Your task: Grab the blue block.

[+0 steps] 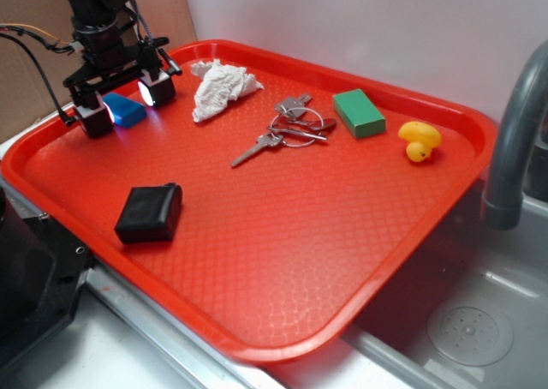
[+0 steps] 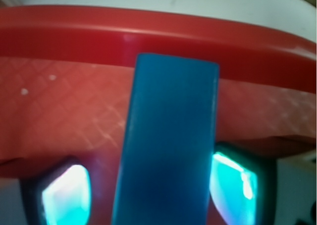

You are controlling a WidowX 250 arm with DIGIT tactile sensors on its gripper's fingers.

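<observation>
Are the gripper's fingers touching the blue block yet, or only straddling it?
Cannot tell. In the wrist view the blue block lies between the gripper fingers, but blur hides any gap; in the exterior view the fingers block the edges.

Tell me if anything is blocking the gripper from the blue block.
Nothing visible is. The gripper is open with its jaws on either side of the block. The tissue and black pouch lie apart from it on the tray.
</observation>
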